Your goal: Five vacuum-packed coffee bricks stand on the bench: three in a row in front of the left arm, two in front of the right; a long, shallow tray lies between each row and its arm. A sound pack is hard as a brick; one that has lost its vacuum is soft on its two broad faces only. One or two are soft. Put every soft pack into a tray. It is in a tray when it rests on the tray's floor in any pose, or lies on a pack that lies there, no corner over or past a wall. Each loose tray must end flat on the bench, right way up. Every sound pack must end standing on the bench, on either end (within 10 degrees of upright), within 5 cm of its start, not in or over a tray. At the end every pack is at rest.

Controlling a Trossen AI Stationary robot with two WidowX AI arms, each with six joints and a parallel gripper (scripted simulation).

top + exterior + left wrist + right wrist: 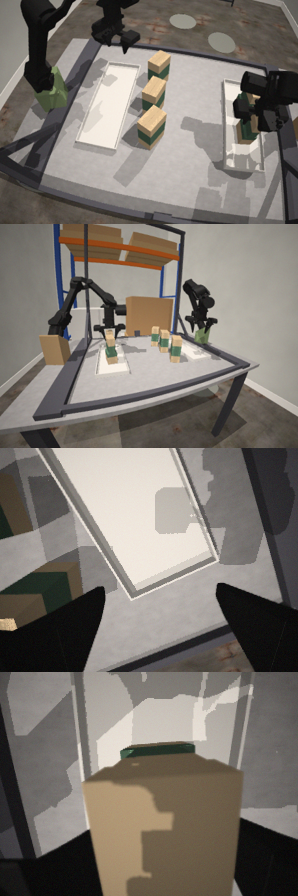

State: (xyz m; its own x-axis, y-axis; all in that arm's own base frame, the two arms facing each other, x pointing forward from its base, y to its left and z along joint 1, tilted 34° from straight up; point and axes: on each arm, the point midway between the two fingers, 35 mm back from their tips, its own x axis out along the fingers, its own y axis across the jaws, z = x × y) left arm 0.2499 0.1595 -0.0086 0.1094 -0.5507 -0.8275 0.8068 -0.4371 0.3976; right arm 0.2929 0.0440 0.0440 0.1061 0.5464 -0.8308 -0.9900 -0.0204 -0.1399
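Three tan packs with green bands, the near one (pixel 151 127) (pixel 155 336), the middle one (pixel 153 92) (pixel 164 342) and the far one (pixel 159 66) (pixel 176 348) (pixel 40 590), stand in a row beside the left tray (pixel 110 104) (pixel 198 355) (pixel 125 508). My left gripper (pixel 117 49) (pixel 201 330) (pixel 160 590) is open and empty, high near that tray's end. Two packs are within the right tray (pixel 224 130) (pixel 114 369) (pixel 165 717). My right gripper (pixel 254 121) (pixel 110 338) is open, its fingers around a pack (pixel 165 832). The gripper partly hides both packs' poses.
A green block (pixel 53 94) (pixel 202 335) stands by the left arm's base. A brown box (pixel 55 350) stands by the right arm's base, and a large carton (pixel 149 315) behind the bench. A dark frame (pixel 73 364) borders the bench top.
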